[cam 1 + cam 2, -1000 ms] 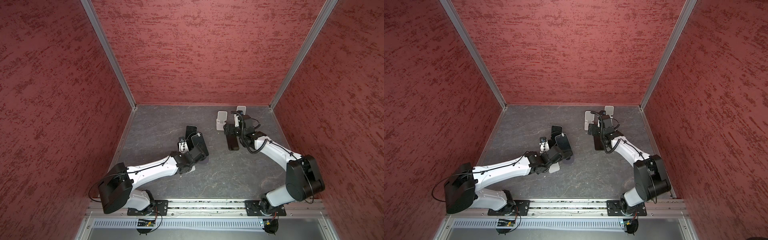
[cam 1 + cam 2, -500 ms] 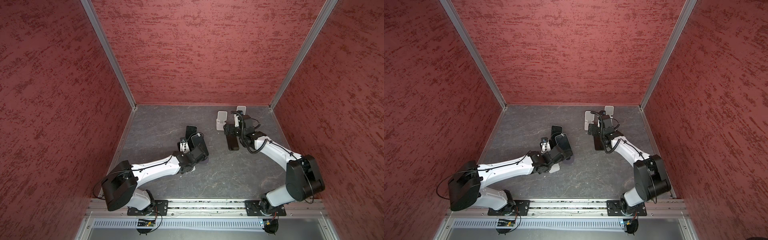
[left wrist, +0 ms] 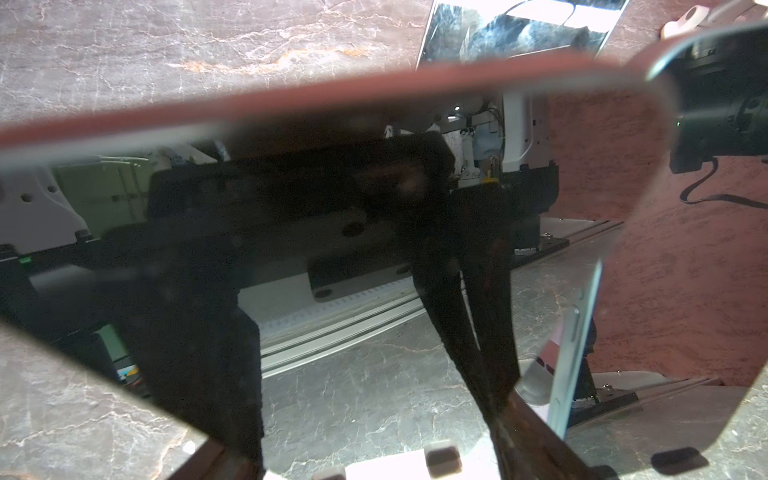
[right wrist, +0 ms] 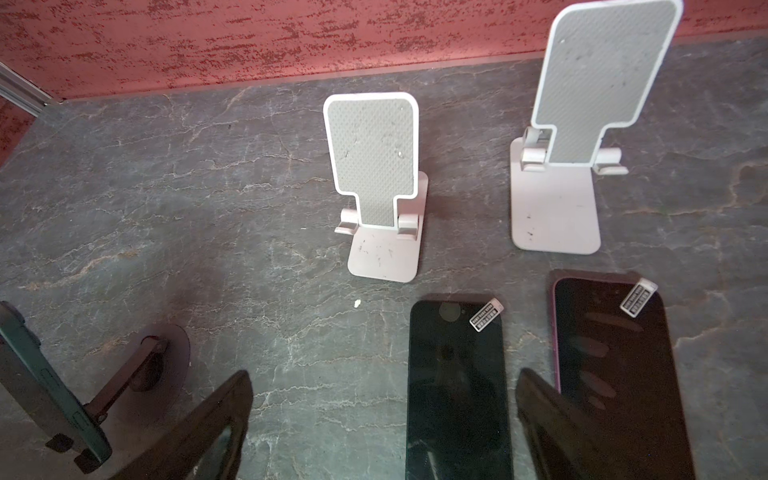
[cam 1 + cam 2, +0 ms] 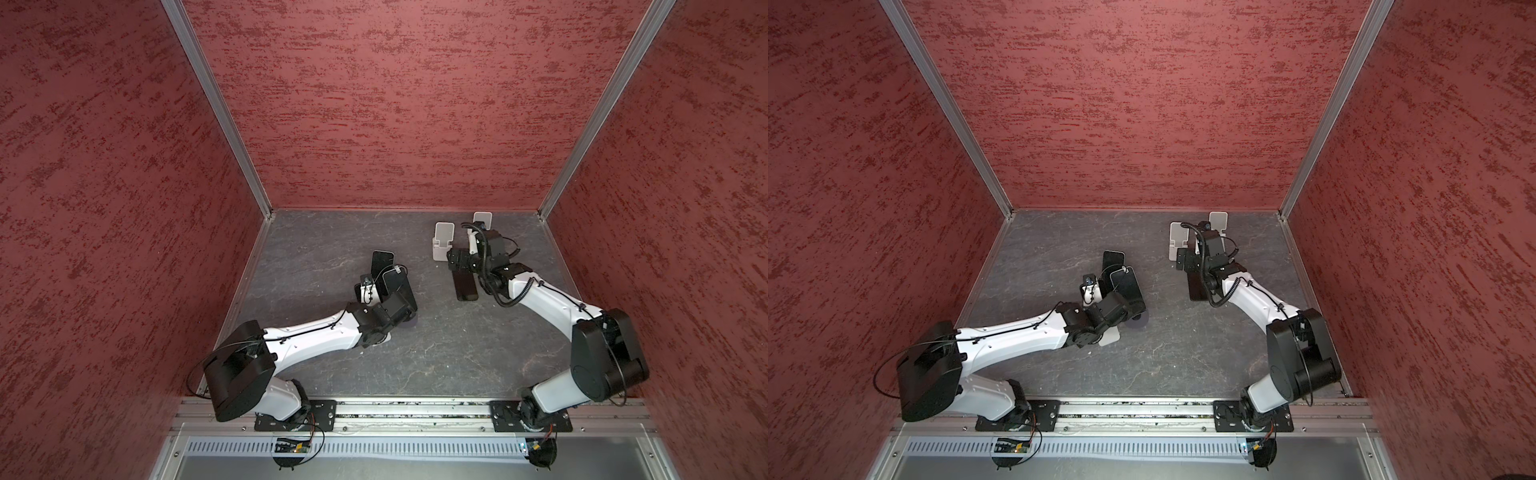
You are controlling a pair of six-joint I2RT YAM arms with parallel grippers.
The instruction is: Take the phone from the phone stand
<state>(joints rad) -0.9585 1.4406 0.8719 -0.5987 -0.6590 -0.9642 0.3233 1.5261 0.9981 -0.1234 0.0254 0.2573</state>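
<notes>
Black, white-tagged phone (image 5: 398,283) leans on a dark round-based stand (image 5: 1140,323), left of the floor's centre.

1. The surface (image 4: 166,187) looks like matt grey stone with pale veins.
2. The walls (image 5: 395,104) are red, rough and streaky, like coarse plaster.
3. The corner posts (image 5: 216,108) and the rail (image 5: 415,409) at 6 o'clock look like brushed aluminium.
4. At 1 o'clock, a pale stand (image 4: 374,166) and a second pale stand (image 4: 598,83) are smooth plastic with scuffed bases and matt, dotted grey pads.
5. The black phone (image 4: 453,395) and the purple-edged phone (image 4: 615,374) have glossy glass fronts.
6. The propped phone (image 3: 332,291) is mirror-glossy. Its dark stand (image 4: 137,365) looks matt.
7. The arm shells (image 5: 316,336) are smooth white plastic.
</notes>
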